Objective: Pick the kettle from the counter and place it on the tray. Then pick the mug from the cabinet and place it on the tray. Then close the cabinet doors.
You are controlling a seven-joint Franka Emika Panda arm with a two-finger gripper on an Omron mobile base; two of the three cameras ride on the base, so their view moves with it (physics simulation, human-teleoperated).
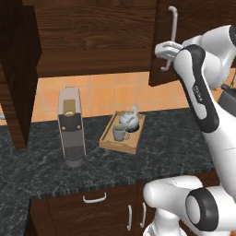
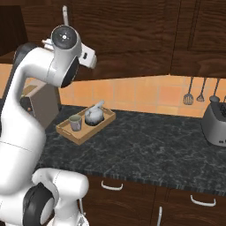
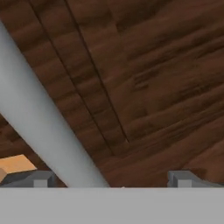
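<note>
From my station, the kettle (image 1: 129, 119) and the mug (image 1: 120, 132) both sit in the tray (image 1: 109, 138) on the tabletop (image 1: 175, 138), well below the jaws (image 3: 111, 180) and off to one side, so I judge only the cabinet doors are left to close.

The main risk I see is at the right-hand door (image 1: 161, 37). Its silver bar handle (image 3: 41, 118) runs diagonally between the two fingertips (image 3: 38, 178), closer to one than the other. If I push with the bar off-centre like this, it could slip past that tip and I'd lose the door partway through its swing. If I clamp on the bar and follow a poor arc, the hand could bind against the wood panel just ahead of the jaws. The other door (image 1: 18, 69) hangs wide on the far side, well apart from the jaws, and reaching for it means swinging the arm over the tray; a low sweep could clip the kettle's handle.

The jaws stand spread about as wide as they go. They grip nothing; whether either tip touches the bar I cannot tell.
</note>
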